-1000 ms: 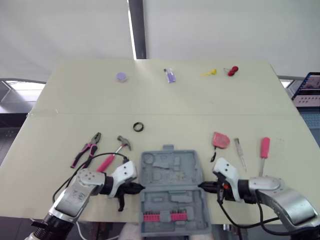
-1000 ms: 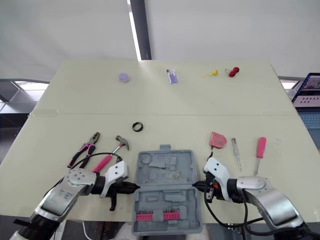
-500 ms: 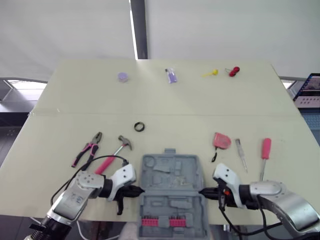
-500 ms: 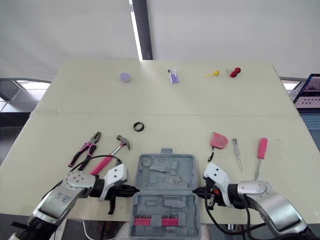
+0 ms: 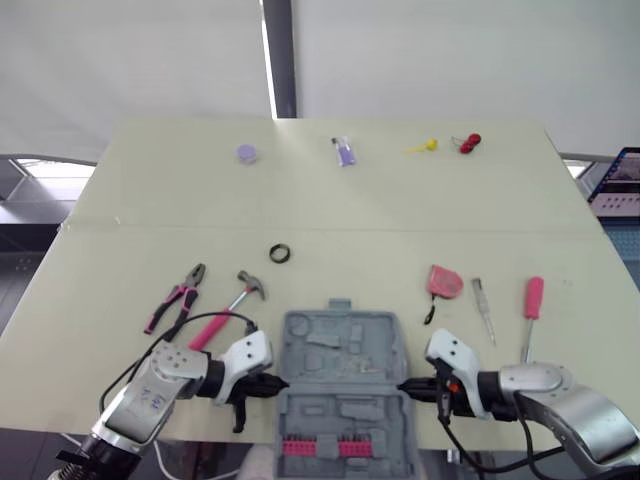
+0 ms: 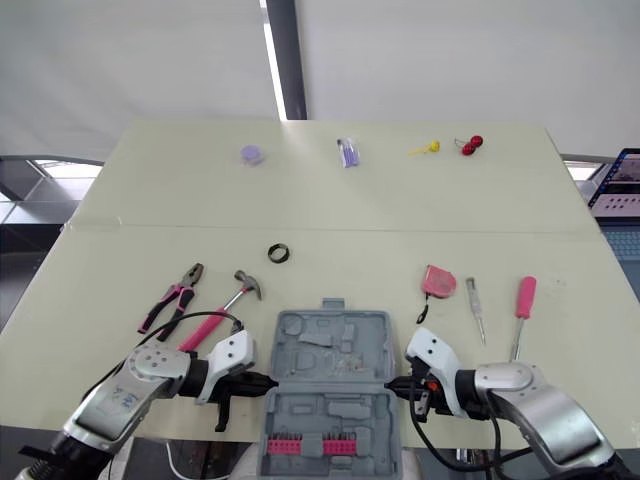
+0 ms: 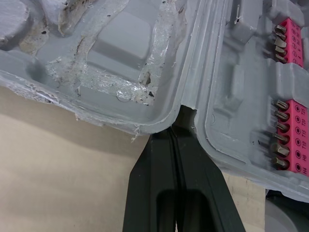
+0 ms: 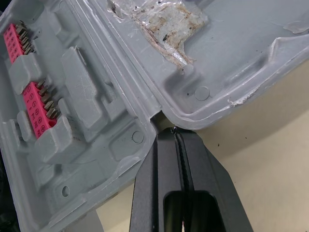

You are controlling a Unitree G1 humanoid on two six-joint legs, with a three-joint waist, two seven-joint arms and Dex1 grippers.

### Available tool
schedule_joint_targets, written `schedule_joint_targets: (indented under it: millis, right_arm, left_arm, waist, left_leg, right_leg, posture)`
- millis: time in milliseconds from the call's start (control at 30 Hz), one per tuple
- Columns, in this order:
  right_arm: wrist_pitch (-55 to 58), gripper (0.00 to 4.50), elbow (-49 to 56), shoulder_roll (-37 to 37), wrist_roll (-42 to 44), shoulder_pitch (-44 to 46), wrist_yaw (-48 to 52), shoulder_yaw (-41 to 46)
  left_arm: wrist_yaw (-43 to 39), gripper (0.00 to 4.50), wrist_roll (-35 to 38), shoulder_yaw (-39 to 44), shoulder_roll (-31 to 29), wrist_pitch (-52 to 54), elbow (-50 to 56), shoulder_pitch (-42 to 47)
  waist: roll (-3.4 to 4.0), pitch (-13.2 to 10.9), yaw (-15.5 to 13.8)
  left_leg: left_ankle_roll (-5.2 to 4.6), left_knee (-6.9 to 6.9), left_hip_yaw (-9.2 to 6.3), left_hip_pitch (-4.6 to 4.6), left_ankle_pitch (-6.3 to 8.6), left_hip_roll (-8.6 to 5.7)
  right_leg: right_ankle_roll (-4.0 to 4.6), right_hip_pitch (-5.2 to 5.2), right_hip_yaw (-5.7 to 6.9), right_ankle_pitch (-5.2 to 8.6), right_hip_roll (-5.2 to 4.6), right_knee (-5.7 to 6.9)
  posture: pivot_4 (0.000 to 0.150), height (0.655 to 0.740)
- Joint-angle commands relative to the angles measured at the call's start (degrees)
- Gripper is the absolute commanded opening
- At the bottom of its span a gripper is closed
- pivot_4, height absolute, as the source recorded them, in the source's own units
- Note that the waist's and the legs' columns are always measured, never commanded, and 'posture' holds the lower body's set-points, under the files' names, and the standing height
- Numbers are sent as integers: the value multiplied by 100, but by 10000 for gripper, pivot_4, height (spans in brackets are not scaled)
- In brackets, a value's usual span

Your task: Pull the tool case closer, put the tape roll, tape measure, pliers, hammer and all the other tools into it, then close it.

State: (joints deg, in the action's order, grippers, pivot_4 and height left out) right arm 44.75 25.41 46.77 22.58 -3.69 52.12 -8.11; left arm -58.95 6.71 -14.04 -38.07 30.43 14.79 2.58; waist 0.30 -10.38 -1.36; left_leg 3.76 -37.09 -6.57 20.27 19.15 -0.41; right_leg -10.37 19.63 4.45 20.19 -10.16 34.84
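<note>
The grey tool case (image 5: 340, 343) lies open at the table's front edge, its near half with pink bit rows (image 5: 322, 447) hanging over the edge. My left gripper (image 5: 275, 384) is shut, its tips tucked into the case's left hinge notch (image 7: 183, 108). My right gripper (image 5: 405, 386) is shut at the right hinge notch (image 8: 161, 118). Left of the case lie pink-handled pliers (image 5: 177, 297) and a hammer (image 5: 228, 309). A black tape roll (image 5: 280, 253) sits behind the case. To its right are a pink tape measure (image 5: 443, 283), a slim test screwdriver (image 5: 483, 305) and a pink-handled screwdriver (image 5: 530, 305).
Along the table's far edge sit a purple cap (image 5: 245, 154), a small purple packet (image 5: 342, 151), a yellow item (image 5: 420, 146) and a red item (image 5: 467, 141). A black cable (image 5: 215, 322) loops over the hammer handle near my left arm. A screen (image 5: 622, 172) stands at the far right.
Both grippers have drawn back toward me with the case between them, so the case sits a little nearer and overhangs the front edge more. The loose tools have not moved.
</note>
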Motion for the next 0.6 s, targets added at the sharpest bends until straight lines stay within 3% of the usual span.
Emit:
schedule_joint_targets:
  millis: [33, 600]
  right_arm:
    - [-159, 581, 102, 51, 56, -30, 110, 7]
    - [-177, 581, 113, 166, 98, -62, 171, -46]
  left_arm:
    - [9, 232, 99, -77, 8, -65, -24, -37]
    - [90, 232, 140, -79, 22, 30, 29, 23]
  waist:
    - [0, 0, 0]
    - [0, 0, -2]
  left_leg:
    - [0, 0, 0, 0, 0, 0]
    - [0, -1, 0, 0, 0, 0]
  right_leg:
    - [0, 0, 0, 0, 0, 0]
    - [1, 0, 0, 0, 0, -1]
  posture:
    - [1500, 7400]
    - [1500, 7400]
